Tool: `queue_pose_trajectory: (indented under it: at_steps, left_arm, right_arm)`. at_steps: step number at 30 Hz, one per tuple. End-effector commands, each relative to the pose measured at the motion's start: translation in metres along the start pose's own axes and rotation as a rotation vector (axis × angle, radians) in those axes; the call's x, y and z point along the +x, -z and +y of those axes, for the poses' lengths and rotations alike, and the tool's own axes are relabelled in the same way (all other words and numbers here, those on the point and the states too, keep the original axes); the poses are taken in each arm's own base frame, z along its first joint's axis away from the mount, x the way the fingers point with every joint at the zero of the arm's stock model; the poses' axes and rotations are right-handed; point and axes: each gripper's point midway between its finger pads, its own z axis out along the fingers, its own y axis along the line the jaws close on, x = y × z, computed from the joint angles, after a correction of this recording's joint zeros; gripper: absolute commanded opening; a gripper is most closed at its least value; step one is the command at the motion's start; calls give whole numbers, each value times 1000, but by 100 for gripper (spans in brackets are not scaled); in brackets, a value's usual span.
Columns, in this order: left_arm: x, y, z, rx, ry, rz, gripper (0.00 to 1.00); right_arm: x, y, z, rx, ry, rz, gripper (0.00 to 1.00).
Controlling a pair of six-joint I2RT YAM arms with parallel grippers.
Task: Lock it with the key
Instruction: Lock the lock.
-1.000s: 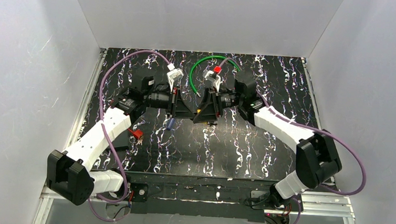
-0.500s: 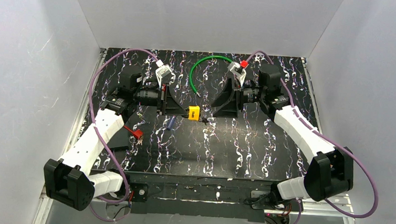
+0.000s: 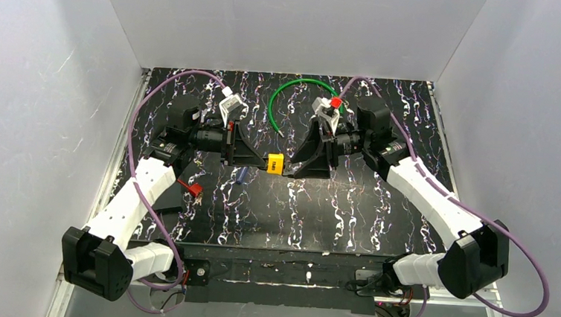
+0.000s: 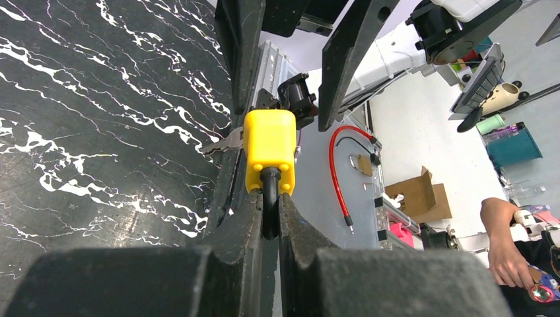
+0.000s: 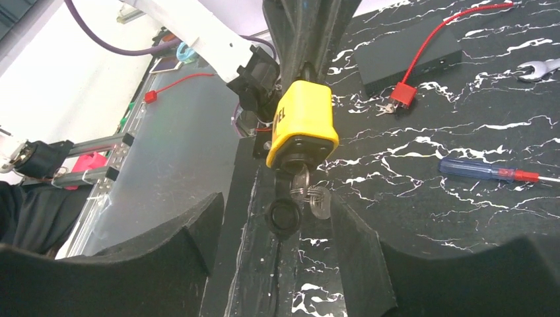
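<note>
Black marbled table (image 3: 348,208). Left gripper (image 4: 269,206) clamped on lock (image 4: 269,145) shackle (image 4: 269,188). Key (image 5: 304,179) in lock's base, between the spread right gripper (image 5: 284,247) fingers. Lock lettering: only "EL" legible.

Left arm (image 3: 129,200) and right arm (image 3: 424,191): white moulded link shells, black joint housings, black bases. One purple cable (image 3: 133,126) loops along each arm. Left hand (image 3: 261,159) and right hand (image 3: 294,168): matt black, wedge-shaped fingers. White bracket (image 3: 229,104) at each wrist; red cap (image 3: 336,102) on the right one
</note>
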Motion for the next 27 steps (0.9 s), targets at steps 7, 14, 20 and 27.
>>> queue_pose_trajectory:
  at_steps: [7, 14, 20, 27]
  left_arm:
    - [0, 5, -22, 48, -80, -10, 0]
    - [0, 5, -20, 37, -86, -15, 0]
    - [1, 5, -17, 27, -79, -14, 0]
    - [1, 4, -13, 15, -60, -17, 0]
  right_arm:
    - [-8, -19, 1, -7, 48, 17, 61]
    - [-10, -19, -1, 13, 47, 13, 47]
    - [-11, -18, -1, 17, 46, 12, 36]
    - [-3, -14, 3, 18, 47, 43, 12]
